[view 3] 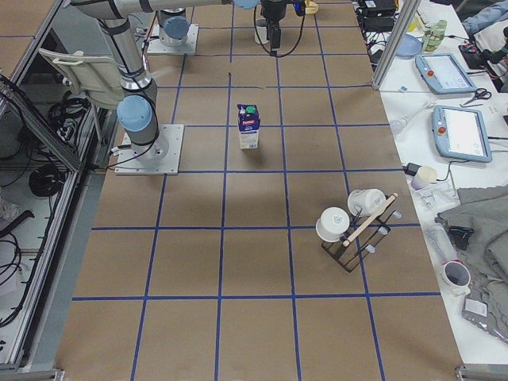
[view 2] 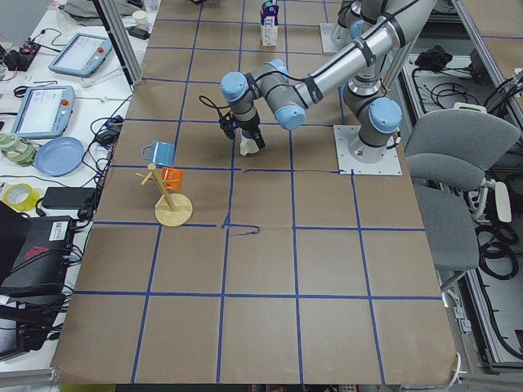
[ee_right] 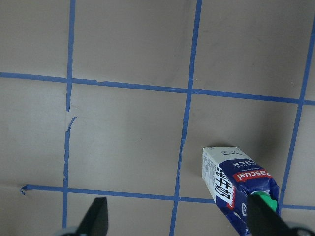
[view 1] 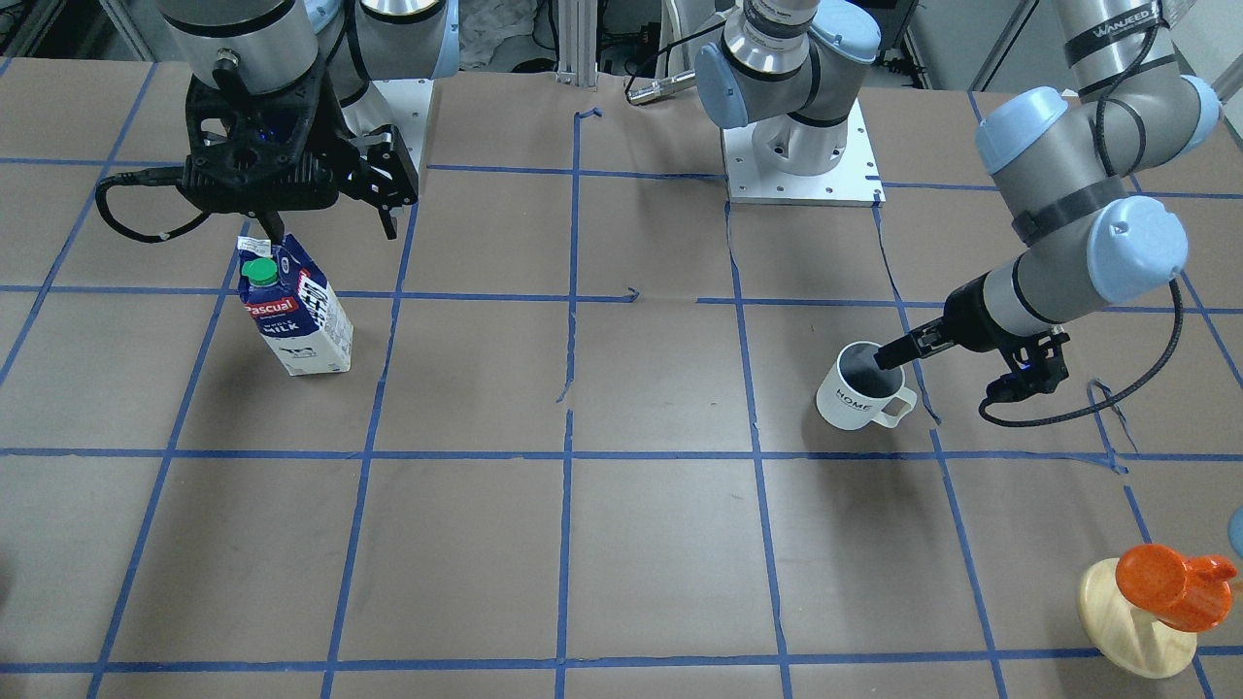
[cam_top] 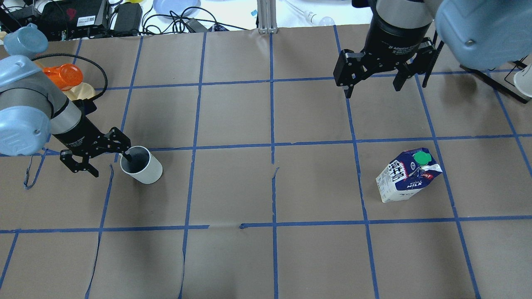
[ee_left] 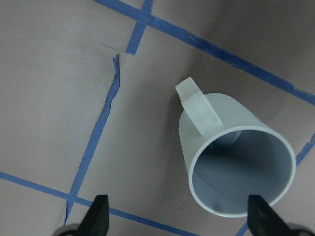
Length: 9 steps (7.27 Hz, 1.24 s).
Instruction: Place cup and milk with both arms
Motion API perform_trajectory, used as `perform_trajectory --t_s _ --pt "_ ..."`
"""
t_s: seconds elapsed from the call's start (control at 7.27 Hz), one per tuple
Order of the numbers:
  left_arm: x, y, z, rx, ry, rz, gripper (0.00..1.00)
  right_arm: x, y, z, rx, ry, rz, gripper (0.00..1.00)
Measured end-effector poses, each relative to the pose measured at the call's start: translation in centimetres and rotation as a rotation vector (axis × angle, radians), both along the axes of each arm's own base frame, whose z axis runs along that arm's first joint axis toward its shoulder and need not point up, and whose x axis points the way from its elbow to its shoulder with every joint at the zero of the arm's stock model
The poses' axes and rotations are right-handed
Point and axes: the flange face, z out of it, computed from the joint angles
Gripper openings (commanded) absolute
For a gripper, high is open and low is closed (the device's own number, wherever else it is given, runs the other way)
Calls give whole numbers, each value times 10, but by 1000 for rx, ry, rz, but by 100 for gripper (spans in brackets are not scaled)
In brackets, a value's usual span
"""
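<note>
The white cup (view 1: 859, 393) stands upright on the table, its "HOME" print showing; it also shows in the overhead view (cam_top: 141, 165). My left gripper (cam_top: 109, 165) is open, with one finger (view 1: 908, 348) above the cup's opening and the other outside it. In the left wrist view the cup (ee_left: 231, 162) lies off towards the right fingertip. The milk carton (view 1: 296, 311) stands upright on my right side (cam_top: 409, 174). My right gripper (cam_top: 372, 89) is open and empty, raised above the table and behind the carton (ee_right: 241, 184).
An orange mug on a wooden stand (view 1: 1160, 597) sits at the table's far left corner, with a blue cup (cam_top: 25, 39) beside it. A rack with white cups (view 3: 349, 222) stands at the right end. Arm base plates (view 1: 801, 175) are at the robot's edge.
</note>
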Motion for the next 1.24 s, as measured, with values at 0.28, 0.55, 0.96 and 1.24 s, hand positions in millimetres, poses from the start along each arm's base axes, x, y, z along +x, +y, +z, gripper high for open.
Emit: perform_trajectory --t_s 0.28,0.55,0.96,1.24 --pt "0 -4 -17 16 30 7 49 -1 0 0 1 0 -1 100" --pt "-2 -10 -28 11 58 40 0 -1 0 0 1 4 0 100" --pt "-3 -13 -29 22 44 120 0 -1 0 -2 4 8 3 100" --pt "-11 -19 -15 6 40 227 0 -1 1 -2 4 5 6 100"
